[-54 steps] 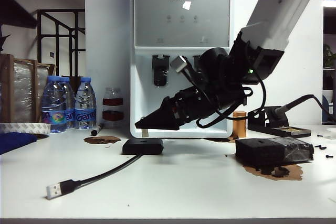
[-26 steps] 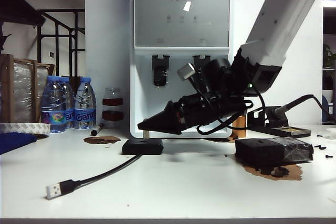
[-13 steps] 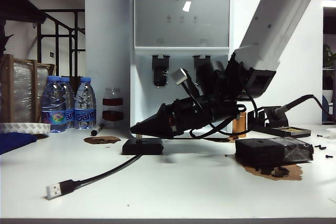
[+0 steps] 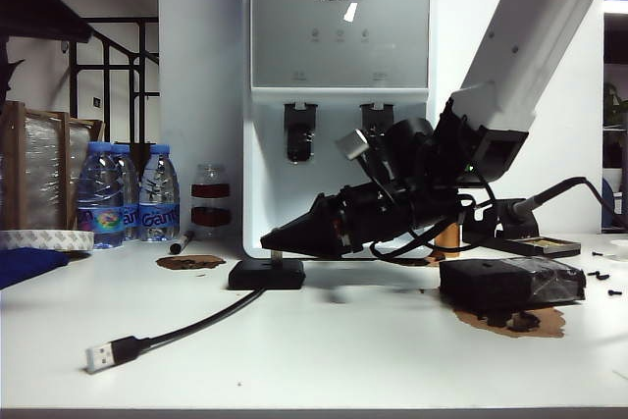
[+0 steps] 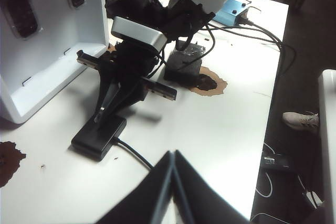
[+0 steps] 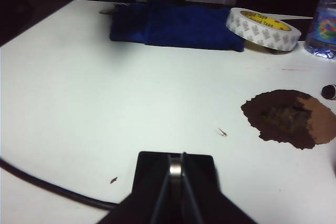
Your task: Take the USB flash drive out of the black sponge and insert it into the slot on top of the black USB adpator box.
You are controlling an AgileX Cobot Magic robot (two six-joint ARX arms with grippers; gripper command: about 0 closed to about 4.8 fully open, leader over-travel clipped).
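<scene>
Between right pincer (image 6: 176,174) tips: USB flash drive (image 6: 175,168).

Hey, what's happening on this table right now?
The right gripper is shut on the USB flash drive, a small silvery piece pinched between its fingertips, and hovers just over the black USB adpator box in front of the water dispenser. The drive is not yet in the box. The black sponge sits off to the side on the table. The left gripper is shut, holds nothing and waits above the table, away from the box.
</scene>
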